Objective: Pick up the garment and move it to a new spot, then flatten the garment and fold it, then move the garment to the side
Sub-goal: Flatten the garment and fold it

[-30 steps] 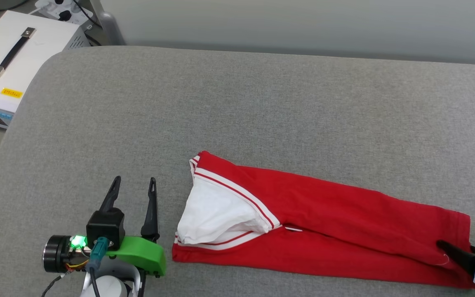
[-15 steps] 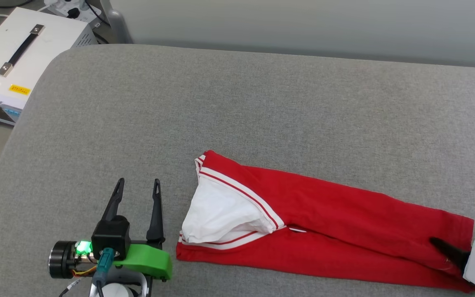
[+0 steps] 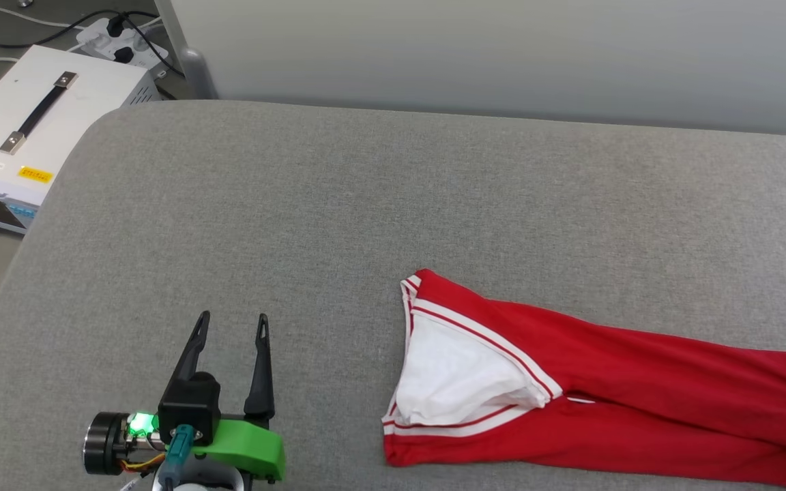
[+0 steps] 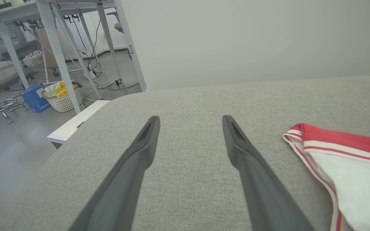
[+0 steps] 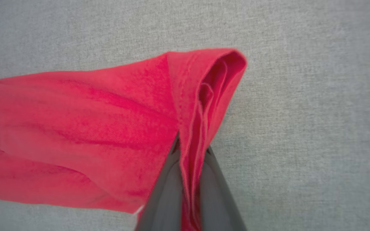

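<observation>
Head view, garment: the garment (image 3: 604,395) lies as a long red strip at the lower right of the grey padded surface (image 3: 366,204). Its white sleeve and striped trim are at its left end, and its right end runs past the frame.
Head view, left gripper: the left gripper (image 3: 233,317) is at the lower left, fingers parted and empty, well apart from the garment.
Head view, corner: a white box (image 3: 45,116) with a black handle.
Left wrist view: fingers spread over bare grey fabric, with the striped sleeve edge to the right.
Right wrist view: the right gripper (image 5: 192,147) pinches a bunched red fold at the garment's end.
</observation>
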